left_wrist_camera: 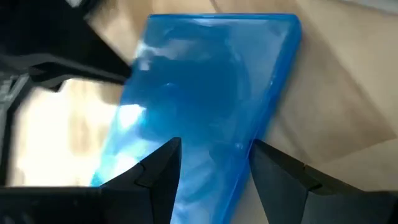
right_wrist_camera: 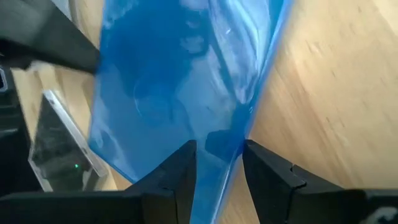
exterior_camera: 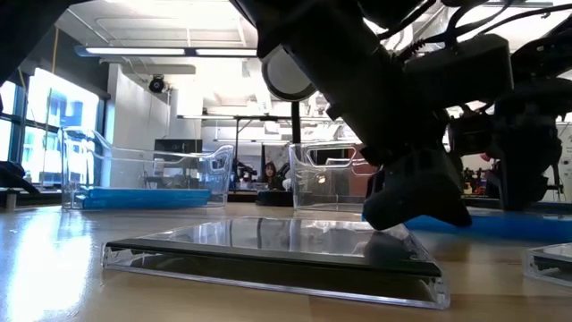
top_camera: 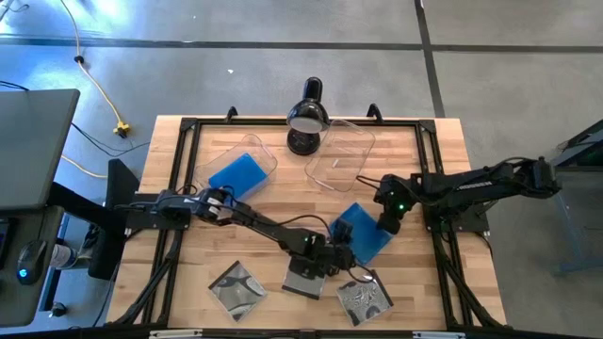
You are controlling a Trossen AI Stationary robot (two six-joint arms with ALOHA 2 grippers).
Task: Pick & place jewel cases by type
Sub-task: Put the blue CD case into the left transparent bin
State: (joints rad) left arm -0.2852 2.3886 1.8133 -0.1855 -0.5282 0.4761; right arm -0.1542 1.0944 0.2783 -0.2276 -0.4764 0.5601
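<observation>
A blue jewel case (top_camera: 367,240) lies right of the table's middle; in the high view blue shows as one partly covered square. My right gripper (top_camera: 384,226) is part open around its right edge. My left gripper (top_camera: 337,252) reaches in from the left, open, with the case's near-left edge (left_wrist_camera: 239,162) between its fingers. Three clear jewel cases (top_camera: 236,287), (top_camera: 306,280), (top_camera: 366,298) lie flat along the near edge. Another blue case (top_camera: 237,175) lies in the back-left tub. My right gripper has the blue case's edge (right_wrist_camera: 227,134) between its two fingers, slanting down from the table's right side. The case spreads away from the fingers, low over the wood; I cannot tell whether it is clear of the table. My left gripper has the case between its fingers (left_wrist_camera: 158,171); I cannot tell whether they touch it.
Two clear tubs stand at the back: the left one (top_camera: 259,151) holds a blue case, the right one (top_camera: 353,141) holds nothing. A black lamp (top_camera: 307,118) stands between them. The middle clear case (exterior_camera: 277,246) lies just under my left arm.
</observation>
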